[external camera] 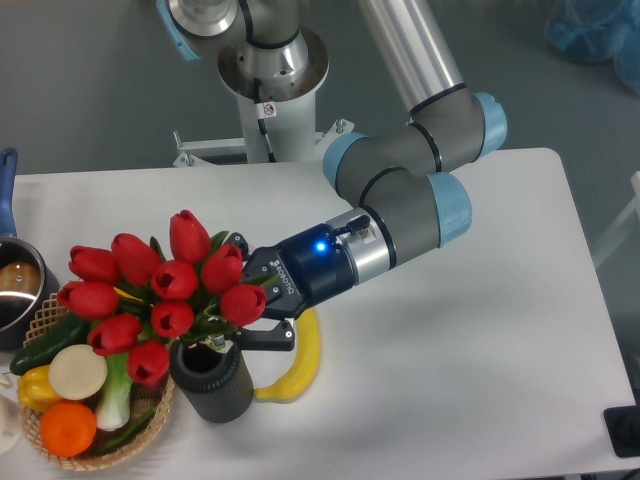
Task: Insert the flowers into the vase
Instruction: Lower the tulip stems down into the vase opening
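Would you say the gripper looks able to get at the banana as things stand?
Probably not directly. The gripper sits right over the banana but appears occupied among the flowers above the vase, which stands against the banana's lower end.

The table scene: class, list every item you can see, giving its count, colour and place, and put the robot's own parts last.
flowers: one bunch, about nine red tulips with green leaves, left of centre, over the vase mouth
vase: one, dark grey, front of table, beside the basket
banana: one, yellow, on the table right of the vase
wicker basket: one, tan, front-left corner
orange: one, orange, in the basket
yellow pepper: one, in the basket
cucumber: one, dark green, in the basket
pale round item: one, cream, in the basket
pot: one, metal with blue handle, far left
hand: one, black, at the bunch; jaws partly hidden
arm: one, grey and light blue
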Controlling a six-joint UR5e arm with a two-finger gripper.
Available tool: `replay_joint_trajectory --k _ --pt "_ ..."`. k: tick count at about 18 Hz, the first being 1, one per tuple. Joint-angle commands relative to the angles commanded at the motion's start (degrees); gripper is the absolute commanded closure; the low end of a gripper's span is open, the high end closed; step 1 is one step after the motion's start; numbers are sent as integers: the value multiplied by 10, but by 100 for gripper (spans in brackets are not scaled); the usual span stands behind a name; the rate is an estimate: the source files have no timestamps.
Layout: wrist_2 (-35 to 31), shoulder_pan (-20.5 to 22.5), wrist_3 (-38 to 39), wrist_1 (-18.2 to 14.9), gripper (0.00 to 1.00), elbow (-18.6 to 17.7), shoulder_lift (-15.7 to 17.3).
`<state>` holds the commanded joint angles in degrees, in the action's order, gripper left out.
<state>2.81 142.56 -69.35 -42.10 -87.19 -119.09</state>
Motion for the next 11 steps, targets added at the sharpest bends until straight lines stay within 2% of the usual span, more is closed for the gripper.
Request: replay_joint_trajectory --k 11 --pt "0 -23 -4 0 67 -13 -11"
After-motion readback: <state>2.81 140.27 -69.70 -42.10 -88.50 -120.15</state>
